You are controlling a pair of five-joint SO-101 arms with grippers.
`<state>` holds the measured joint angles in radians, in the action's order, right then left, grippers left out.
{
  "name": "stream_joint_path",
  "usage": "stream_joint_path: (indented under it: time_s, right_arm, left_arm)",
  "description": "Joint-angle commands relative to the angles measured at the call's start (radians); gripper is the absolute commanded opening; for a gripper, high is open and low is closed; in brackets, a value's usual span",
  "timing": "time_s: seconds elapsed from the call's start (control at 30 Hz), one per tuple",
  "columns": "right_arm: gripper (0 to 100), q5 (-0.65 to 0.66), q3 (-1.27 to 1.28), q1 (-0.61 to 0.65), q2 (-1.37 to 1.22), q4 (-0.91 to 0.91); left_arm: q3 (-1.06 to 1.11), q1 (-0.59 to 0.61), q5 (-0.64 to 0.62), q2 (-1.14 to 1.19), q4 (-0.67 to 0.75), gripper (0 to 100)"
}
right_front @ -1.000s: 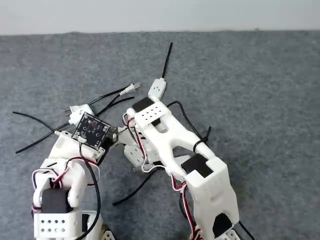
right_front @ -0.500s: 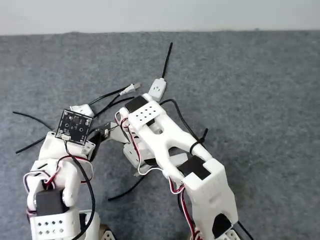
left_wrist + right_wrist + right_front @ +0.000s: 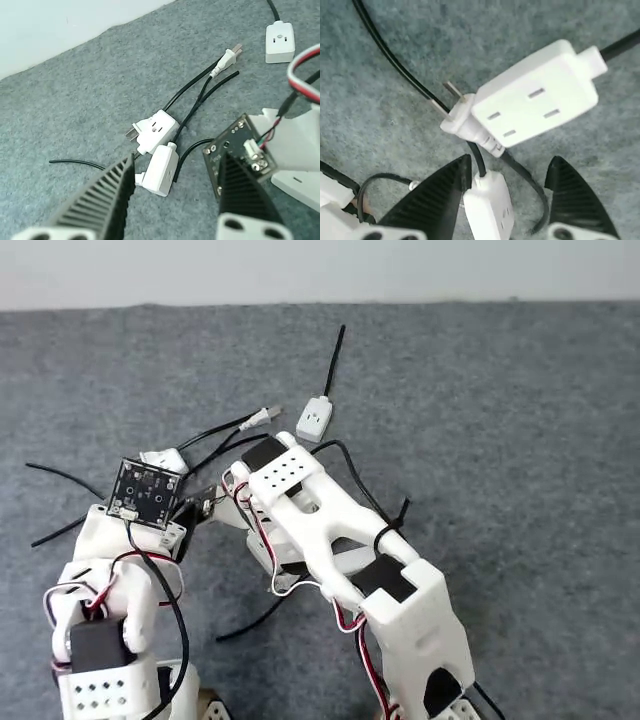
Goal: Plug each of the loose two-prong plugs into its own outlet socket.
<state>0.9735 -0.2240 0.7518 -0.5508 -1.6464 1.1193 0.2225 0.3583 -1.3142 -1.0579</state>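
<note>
In the left wrist view my left gripper (image 3: 178, 159) hangs open above two white cord pieces. One is an outlet socket (image 3: 155, 128) with a plug's prongs poking out beside it. The other is a white block (image 3: 161, 167) just below it. A loose two-prong plug (image 3: 226, 57) and a separate outlet socket (image 3: 279, 42) lie farther off. My right gripper (image 3: 510, 162) is open over a white outlet socket (image 3: 536, 97) with a two-prong plug (image 3: 459, 118) lying against its end, prongs bare. In the high view both arms (image 3: 285, 480) meet near the left socket (image 3: 163, 459).
Black cords (image 3: 215, 445) fan out over the grey carpet (image 3: 500, 440) around the sockets. The lone socket (image 3: 314, 418) has its cord running toward the far wall. The right arm's camera board (image 3: 239, 152) sits close beside my left gripper. Carpet to the right lies bare.
The left arm has pulled back to the left, and its camera board has shifted left. The right arm has swung slightly left toward the sockets. Nothing was grasped.
</note>
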Motion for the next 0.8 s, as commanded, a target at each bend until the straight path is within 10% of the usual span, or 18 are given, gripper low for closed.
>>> stream_joint_path:
  time_s: [0.0,0.5,0.77]
  right_arm:
    - [22.9,-0.003,-0.029,0.059,-0.007,-0.008]
    - [21.8,0.000,-0.034,0.071,-0.058,0.002]
    - [3.1,-0.002,-0.029,0.070,-0.061,0.024]
  left_arm:
    - [-0.053,0.008,0.009,0.002,0.021,25]
    - [-0.054,0.083,0.005,0.002,0.061,25]
    - [-0.054,0.083,0.005,0.002,0.060,25]
